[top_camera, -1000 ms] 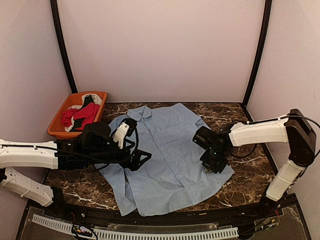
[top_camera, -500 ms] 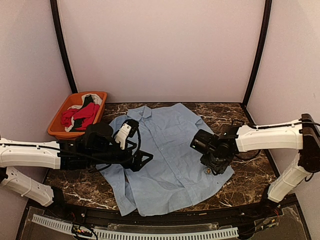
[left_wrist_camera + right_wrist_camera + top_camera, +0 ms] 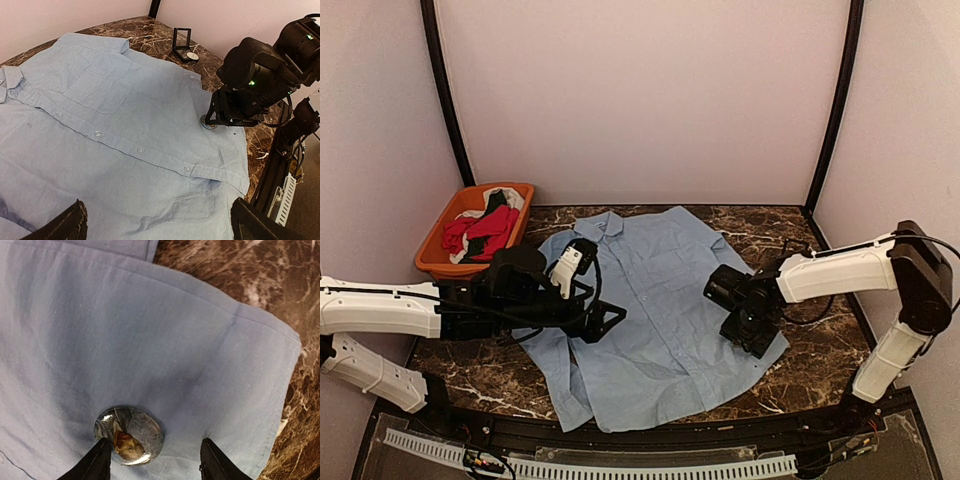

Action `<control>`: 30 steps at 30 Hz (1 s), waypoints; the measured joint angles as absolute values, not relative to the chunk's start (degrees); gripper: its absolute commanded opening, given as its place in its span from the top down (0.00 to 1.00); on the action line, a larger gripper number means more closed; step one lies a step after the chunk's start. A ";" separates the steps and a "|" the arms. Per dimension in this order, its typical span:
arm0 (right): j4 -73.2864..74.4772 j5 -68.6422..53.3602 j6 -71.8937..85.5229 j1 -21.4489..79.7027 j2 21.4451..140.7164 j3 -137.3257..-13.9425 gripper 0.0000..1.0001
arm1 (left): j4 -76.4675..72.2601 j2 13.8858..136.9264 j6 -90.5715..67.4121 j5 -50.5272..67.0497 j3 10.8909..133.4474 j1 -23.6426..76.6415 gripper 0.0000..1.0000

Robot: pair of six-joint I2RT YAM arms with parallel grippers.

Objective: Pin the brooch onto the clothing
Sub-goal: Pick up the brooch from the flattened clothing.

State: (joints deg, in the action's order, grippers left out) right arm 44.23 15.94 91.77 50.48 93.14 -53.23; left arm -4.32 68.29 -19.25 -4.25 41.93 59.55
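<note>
Since a second ago my right claw (image 3: 752, 328) has spread its jaws over the brooch (image 3: 129, 435) and the arm has tucked its elbow back in; the left claw (image 3: 608, 320) has hardly budged. Top cam: the shirt (image 3: 650, 280) lies flat on the table (image 3: 760, 228), collar far, hem toward my bases, so its long axis runs far to near. The right claw sits low over the shirt's near right corner. The left claw hovers over the other side, past the button line and well apart. The basket (image 3: 450, 212) of red stuff is off in the far left corner, not involved. Left wrist cam: the left fingers (image 3: 75, 225) are wide apart with nothing between them. Across the cloth the brooch is a small silvery disc lying right under the right claw, and a black box (image 3: 181, 42) stands open on the marble beyond. Right wrist cam: the brooch rests on the blue cloth near the corner, right at the tip of one finger (image 3: 100, 462), with the other finger off to the side, so those jaws are open and gripping nothing. It's round, so there's no long axis to line up with. I can't see the pin, so I can't tell if it's fastened. The right arm is way nearer, so any next touch is its job.
</note>
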 measured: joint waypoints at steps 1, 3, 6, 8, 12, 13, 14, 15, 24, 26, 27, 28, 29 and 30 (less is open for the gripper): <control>44.16 15.14 91.13 50.11 94.17 -53.65 0.43 | -4.32 68.29 -19.27 -4.36 41.93 59.53 0.00; 43.86 13.85 89.80 49.87 95.64 -54.72 0.44 | -4.32 68.29 -19.31 -4.43 41.93 59.53 0.00; 43.72 12.40 88.40 49.80 96.84 -56.53 0.44 | -4.32 68.29 -19.35 -4.43 41.93 59.53 0.00; 43.83 11.77 87.64 49.80 96.86 -57.45 0.45 | -4.32 68.29 -19.35 -4.56 41.93 59.53 0.00; 43.86 11.68 86.78 49.69 96.29 -58.59 0.45 | -4.32 68.18 -19.33 -4.93 41.93 59.53 0.00; 43.86 11.66 86.39 49.47 96.07 -58.63 0.45 | -4.32 68.16 -19.33 -4.99 41.93 59.53 0.00; 43.88 11.57 85.95 49.25 96.01 -58.65 0.45 | -4.34 68.14 -19.33 -5.02 41.93 59.53 0.00; 43.92 11.44 85.62 48.86 96.07 -58.65 0.46 | -4.34 68.14 -19.33 -5.04 41.93 59.53 0.00; 44.45 9.76 82.76 47.13 98.59 -58.35 0.47 | -4.43 68.07 -19.33 -5.23 41.74 59.53 0.00; 44.34 9.76 82.70 47.13 98.54 -58.22 0.47 | -4.47 68.01 -19.33 -5.23 41.60 59.53 0.00; 44.31 9.76 82.67 47.13 98.50 -58.17 0.47 | -4.47 68.01 -19.33 -5.23 41.58 59.53 0.00; 44.31 9.76 82.61 47.13 98.50 -58.15 0.49 | -4.45 68.01 -19.33 -5.21 41.54 59.53 0.00; 44.31 9.76 82.56 47.13 98.50 -58.15 0.52 | -4.47 68.01 -19.33 -5.21 41.52 59.53 0.00; 44.34 9.76 82.46 47.13 98.50 -58.15 0.54 | -4.47 68.01 -19.33 -5.23 41.52 59.53 0.00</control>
State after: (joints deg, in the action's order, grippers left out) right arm 44.34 9.76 82.46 47.13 98.50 -58.15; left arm -4.47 68.01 -19.33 -5.23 41.52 59.53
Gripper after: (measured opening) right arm 0.515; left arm 0.996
